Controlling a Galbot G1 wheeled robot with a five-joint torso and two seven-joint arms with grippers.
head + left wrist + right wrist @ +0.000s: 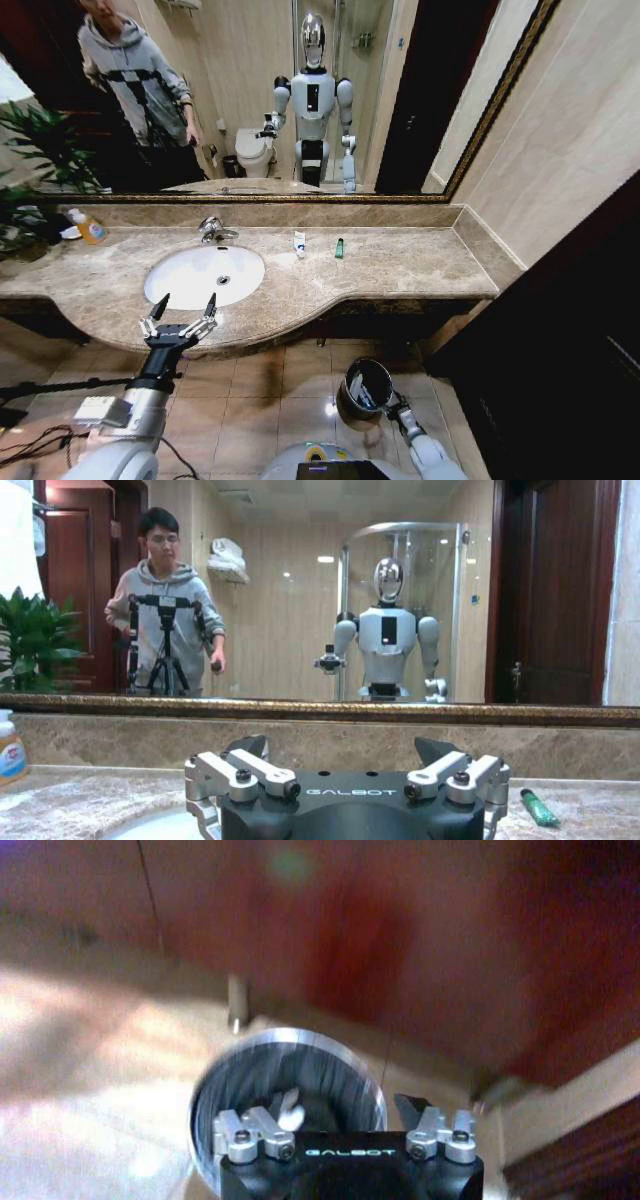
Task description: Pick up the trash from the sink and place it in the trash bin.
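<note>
Left claw [185,307] spread wide, empty; right claw [343,1104] open over trash bin [250,1065].

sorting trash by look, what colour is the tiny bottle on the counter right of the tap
Green. The tiny bottle lies on the marble counter, clearest in the left wrist view.

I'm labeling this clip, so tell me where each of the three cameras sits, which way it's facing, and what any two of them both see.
Head view: on the robot's head, looking forward and down at the sink, marble counter and mirror; both arms show, left gripper open at the counter's front edge, right gripper at the trash bin.
Left wrist view: on the left wrist, facing the mirror across the counter; the left gripper's open fingers show.
Right wrist view: on the right wrist, looking down into the trash bin; the right gripper is open.
Shared: head and left wrist both see the green bottle.
</note>
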